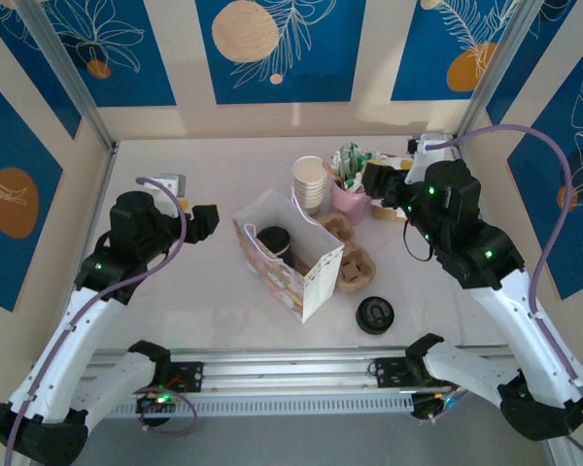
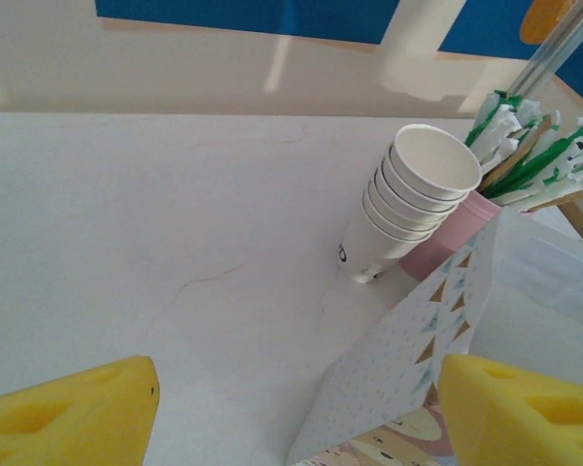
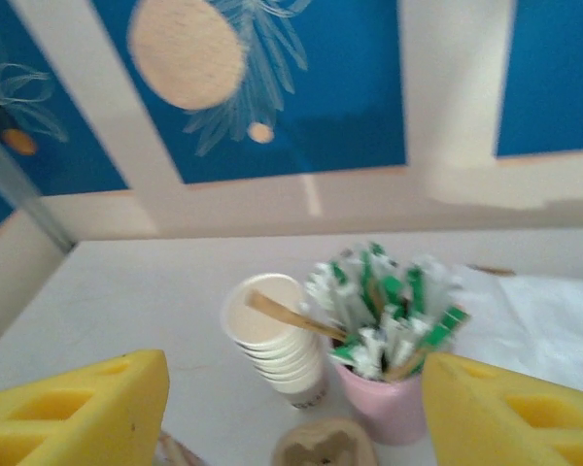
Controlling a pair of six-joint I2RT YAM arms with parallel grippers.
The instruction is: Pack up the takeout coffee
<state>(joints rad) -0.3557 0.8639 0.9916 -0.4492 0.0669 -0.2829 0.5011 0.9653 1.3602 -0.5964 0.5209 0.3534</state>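
Looks like a robot lab test booth: white worktop (image 1: 189, 291) boxed in by blue-printed wall panels (image 1: 301, 58) and aluminium framing (image 1: 65, 73).

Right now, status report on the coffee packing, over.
Left gripper and right gripper open, empty. Lidded coffee cup inside paper bag. Black lid loose near cardboard carrier.

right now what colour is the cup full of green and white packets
The cup is pink, clearest in the right wrist view.

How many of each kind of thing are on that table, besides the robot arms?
Paper bag: 1
Stack of white cups: 1
Pink pot of stirrers: 1
Cardboard cup carrier: 1
Black lids: 2, one loose, one bagged
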